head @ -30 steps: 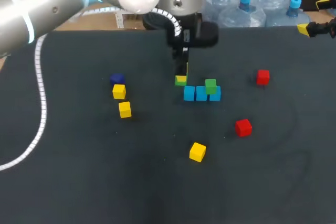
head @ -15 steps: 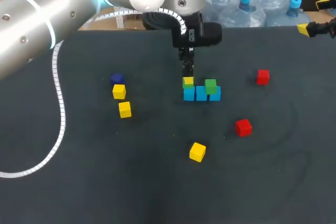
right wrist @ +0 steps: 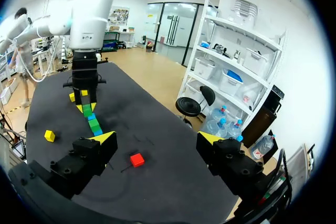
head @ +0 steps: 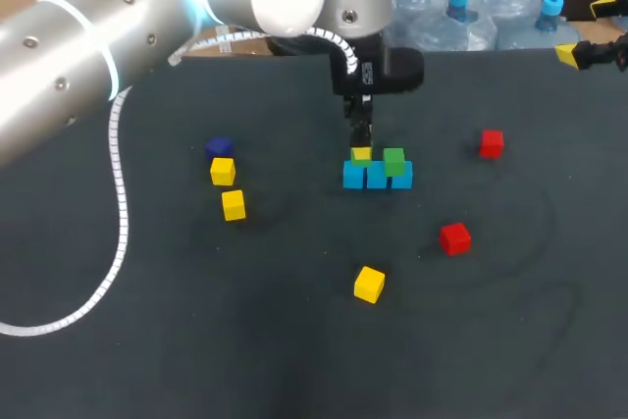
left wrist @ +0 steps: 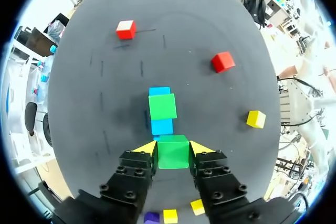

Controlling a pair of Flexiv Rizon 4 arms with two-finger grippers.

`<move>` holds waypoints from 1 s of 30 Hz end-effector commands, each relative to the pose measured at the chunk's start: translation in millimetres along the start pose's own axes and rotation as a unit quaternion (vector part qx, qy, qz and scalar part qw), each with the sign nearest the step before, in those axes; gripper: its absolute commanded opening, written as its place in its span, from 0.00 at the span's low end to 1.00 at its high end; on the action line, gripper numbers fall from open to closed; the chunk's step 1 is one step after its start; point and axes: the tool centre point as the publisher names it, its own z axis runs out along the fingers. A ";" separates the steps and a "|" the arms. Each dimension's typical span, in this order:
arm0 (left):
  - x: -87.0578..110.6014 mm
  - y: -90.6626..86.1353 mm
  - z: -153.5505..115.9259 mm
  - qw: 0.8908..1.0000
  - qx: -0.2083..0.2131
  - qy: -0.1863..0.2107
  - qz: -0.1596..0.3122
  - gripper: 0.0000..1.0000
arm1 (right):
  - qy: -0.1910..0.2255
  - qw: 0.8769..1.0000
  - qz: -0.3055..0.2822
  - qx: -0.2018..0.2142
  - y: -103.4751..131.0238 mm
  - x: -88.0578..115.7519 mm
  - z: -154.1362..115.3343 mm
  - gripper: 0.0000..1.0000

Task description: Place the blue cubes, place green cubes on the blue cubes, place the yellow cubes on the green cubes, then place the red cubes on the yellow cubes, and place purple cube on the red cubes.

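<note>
Three blue cubes [head: 377,177] lie in a row mid-table, with one green cube [head: 393,160] resting on the right part of the row. My left gripper [head: 361,152] hangs over the row's left end, shut on a second green cube [left wrist: 173,151] that sits between its yellow tips just above the blue cubes [left wrist: 161,126]. Two red cubes [head: 492,143] [head: 454,237] lie to the right. Yellow cubes [head: 223,171] [head: 234,205] [head: 369,284] and the purple cube [head: 219,147] lie to the left and front. My right gripper [right wrist: 157,140] is open and empty at the table's far right edge [head: 579,54].
The black tabletop [head: 294,360] has free room at the front and at the far left. A white coiled cable [head: 116,193] hangs from the left arm over the table's left side.
The left gripper has carried the green cube rightward, from beside the row's left end to over the leftmost blue cubes. The right arm has not moved.
</note>
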 end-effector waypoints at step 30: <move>-2.8 10.2 18.1 1.000 0.000 0.015 -0.009 0.00 | 0.000 1.000 0.000 0.000 0.1 0.0 0.2 1.00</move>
